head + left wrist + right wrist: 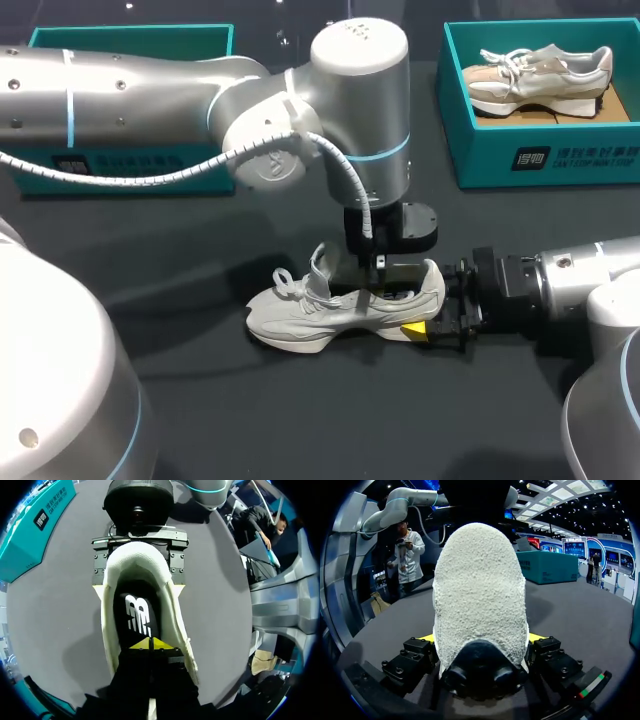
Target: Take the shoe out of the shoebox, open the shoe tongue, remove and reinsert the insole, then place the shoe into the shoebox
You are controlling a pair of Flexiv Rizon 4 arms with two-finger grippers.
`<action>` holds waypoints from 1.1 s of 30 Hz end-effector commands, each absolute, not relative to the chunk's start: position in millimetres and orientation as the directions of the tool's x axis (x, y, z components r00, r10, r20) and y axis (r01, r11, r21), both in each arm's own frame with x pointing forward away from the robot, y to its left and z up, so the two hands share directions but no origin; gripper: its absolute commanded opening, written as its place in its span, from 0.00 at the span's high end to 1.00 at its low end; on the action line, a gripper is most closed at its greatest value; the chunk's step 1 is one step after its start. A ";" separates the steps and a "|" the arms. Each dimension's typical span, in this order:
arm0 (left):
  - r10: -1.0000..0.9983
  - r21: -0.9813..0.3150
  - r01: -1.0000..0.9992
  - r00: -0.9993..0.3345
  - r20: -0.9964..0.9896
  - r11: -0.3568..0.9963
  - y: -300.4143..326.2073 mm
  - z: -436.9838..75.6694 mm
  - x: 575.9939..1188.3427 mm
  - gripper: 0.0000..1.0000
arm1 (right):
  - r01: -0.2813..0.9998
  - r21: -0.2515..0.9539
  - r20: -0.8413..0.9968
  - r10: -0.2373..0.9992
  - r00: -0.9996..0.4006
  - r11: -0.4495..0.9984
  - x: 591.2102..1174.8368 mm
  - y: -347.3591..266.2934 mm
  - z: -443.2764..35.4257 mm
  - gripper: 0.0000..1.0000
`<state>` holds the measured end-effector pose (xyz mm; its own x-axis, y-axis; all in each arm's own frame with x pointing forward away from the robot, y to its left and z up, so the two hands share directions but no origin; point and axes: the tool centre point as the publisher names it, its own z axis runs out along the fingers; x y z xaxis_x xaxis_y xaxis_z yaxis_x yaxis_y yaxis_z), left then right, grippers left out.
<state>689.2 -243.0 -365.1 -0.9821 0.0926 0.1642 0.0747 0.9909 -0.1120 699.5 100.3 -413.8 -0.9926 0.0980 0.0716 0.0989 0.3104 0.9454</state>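
Observation:
A pale grey sneaker [330, 310] stands upright on the dark table, toe to the left. My right gripper [428, 306] is shut on its heel, one yellow-tipped finger on each side, as the right wrist view shows around the heel [480, 595]. My left gripper [375, 283] points straight down into the shoe's opening. In the left wrist view its tips [150, 644] are shut together above the black insole [137, 612], which lies flat inside the shoe [107, 630].
A teal shoebox [540, 160] at the back right holds a second, beige sneaker [540, 75]. Another teal box [130, 40] stands at the back left, partly behind my left arm. Bare table lies in front of the shoe.

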 end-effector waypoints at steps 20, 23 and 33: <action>0.154 -0.090 0.139 -0.971 0.182 0.986 -244.9 -392.0 675.2 0.58 | 0.100 0.944 0.073 0.099 -0.992 0.314 699.1 99.9 -412.5 1.00; 0.161 -0.098 0.147 -0.974 0.161 0.984 -247.3 -396.1 673.9 0.57 | 0.100 0.944 0.073 0.099 -0.992 0.314 699.1 99.9 -412.5 1.00; 0.153 -0.075 0.149 -0.987 0.051 0.986 -259.1 -421.0 680.2 0.56 | 0.100 0.944 0.073 0.099 -0.992 0.314 699.1 99.9 -412.5 1.00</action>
<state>684.2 -250.2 -401.1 -0.9847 0.1595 0.0697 0.1532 0.9842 -0.0883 698.6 98.8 -416.4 -0.9928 0.0974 0.0701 0.0973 0.3116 0.9452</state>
